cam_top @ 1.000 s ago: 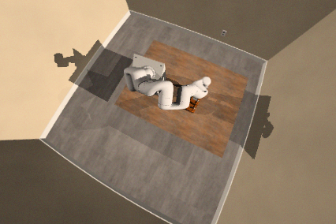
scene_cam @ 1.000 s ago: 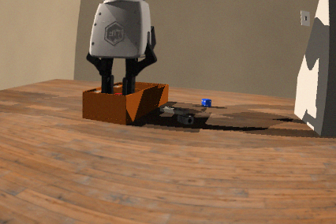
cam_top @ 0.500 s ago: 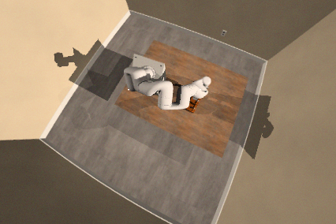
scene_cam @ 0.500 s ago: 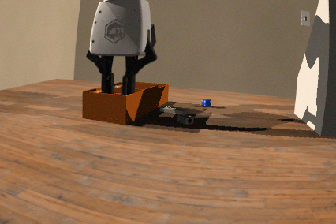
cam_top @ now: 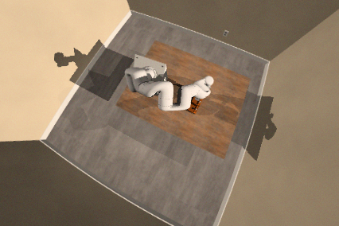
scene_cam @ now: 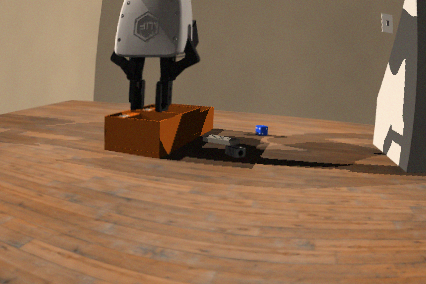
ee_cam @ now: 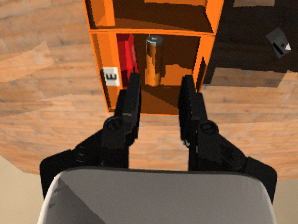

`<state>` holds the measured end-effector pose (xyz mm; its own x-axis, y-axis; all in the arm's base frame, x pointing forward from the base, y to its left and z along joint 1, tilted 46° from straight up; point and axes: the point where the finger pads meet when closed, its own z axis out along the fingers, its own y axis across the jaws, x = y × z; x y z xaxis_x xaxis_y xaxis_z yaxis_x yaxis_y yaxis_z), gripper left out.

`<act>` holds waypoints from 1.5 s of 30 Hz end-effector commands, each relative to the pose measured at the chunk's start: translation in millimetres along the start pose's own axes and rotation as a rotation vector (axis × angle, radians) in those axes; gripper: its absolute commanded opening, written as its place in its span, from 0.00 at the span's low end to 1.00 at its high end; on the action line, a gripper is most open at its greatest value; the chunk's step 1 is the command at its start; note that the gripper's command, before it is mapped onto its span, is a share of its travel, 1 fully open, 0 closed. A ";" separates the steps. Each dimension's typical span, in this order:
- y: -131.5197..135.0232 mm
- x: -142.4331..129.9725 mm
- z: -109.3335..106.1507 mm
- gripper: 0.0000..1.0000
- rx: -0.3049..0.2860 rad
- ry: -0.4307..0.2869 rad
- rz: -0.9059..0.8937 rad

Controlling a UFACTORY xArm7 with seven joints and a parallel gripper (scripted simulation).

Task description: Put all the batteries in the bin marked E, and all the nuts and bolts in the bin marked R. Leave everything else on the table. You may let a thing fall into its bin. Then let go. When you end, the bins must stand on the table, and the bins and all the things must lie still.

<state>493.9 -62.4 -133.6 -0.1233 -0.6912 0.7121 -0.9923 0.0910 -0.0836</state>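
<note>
The orange bin marked E (ee_cam: 100,55) (scene_cam: 132,136) stands on the table. In the wrist view its compartment holds an orange cylindrical battery (ee_cam: 153,65) with a grey end, and a red 9V battery (ee_cam: 126,52) against the labelled wall. My gripper (ee_cam: 160,87) (scene_cam: 149,106) is partly open and empty, with its fingertips just above the bin. A second orange compartment (ee_cam: 162,22) adjoins it; its label is not in view. A dark grey piece with a hole (scene_cam: 236,151) lies beside the bins; I cannot tell whether it is a nut.
A pale grey flat thing (scene_cam: 220,139) lies close to the bin's side, near the dark piece. A blue die (scene_cam: 261,130) is farther back. A grey object (ee_cam: 277,42) lies right of the bins in the wrist view. The arm hides much of the table in the top view.
</note>
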 end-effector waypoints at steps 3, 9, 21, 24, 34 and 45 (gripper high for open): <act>-1.2 -1.3 -8.3 0.33 0.003 -0.003 0.000; -1.2 -1.3 -17.1 0.33 0.003 -0.003 0.000; -1.0 -1.0 -45.2 1.00 0.003 -0.003 0.000; -0.9 -1.0 -57.3 1.00 0.003 -0.003 0.000; -0.8 -1.0 -89.3 1.00 0.004 -0.003 0.000; -0.7 -0.9 -133.3 1.00 0.004 -0.003 0.000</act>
<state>494.6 21.3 -52.4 -0.1231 -0.6914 0.7119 -0.9924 0.0907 -0.0834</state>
